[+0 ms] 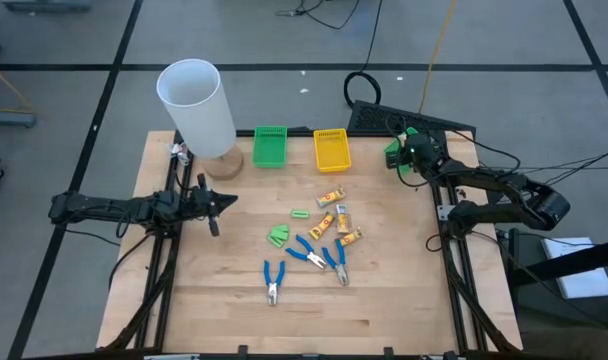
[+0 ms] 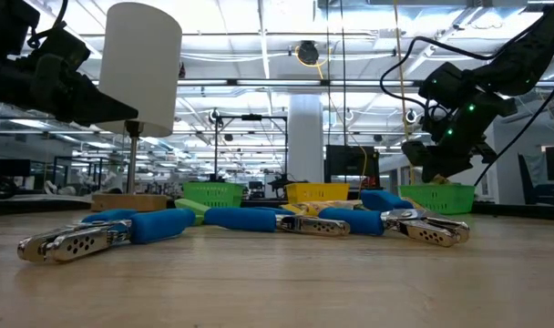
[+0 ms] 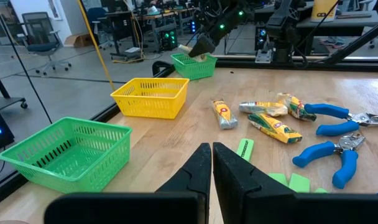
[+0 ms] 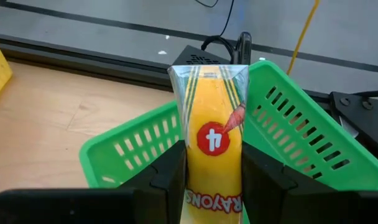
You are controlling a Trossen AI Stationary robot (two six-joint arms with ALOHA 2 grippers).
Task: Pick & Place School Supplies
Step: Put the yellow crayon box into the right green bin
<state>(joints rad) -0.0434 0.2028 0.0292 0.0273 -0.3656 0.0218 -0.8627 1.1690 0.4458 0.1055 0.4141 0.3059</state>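
Note:
My right gripper [image 4: 212, 186] is shut on a yellow crayon pack [image 4: 212, 118] and hangs over a small green bin [image 4: 301, 143] at the table's far right corner [image 1: 394, 155]. Mid-table lie more crayon packs [image 1: 331, 196], light-green pieces [image 1: 278, 236] and blue-handled pliers [image 1: 273, 282], all flat on the wood. My left gripper [image 3: 211, 168] is shut on nothing and waits raised at the table's left side [image 1: 217, 205]. My right gripper pinches the crayon pack's two long sides [image 4: 190, 163] between its two fingers [image 4: 169, 177], at the pack's near end. The fingers slant down toward the far edge and lie along the pack. The pack juts out past the fingertips, lifted clear above the green bin's opening.
A second green bin [image 1: 270, 146] and a yellow bin [image 1: 331, 150] stand side by side at the far edge. A tall white cylinder [image 1: 196, 105] on a wooden base stands at the far left. Bare wood lies toward the near edge [image 1: 314, 320].

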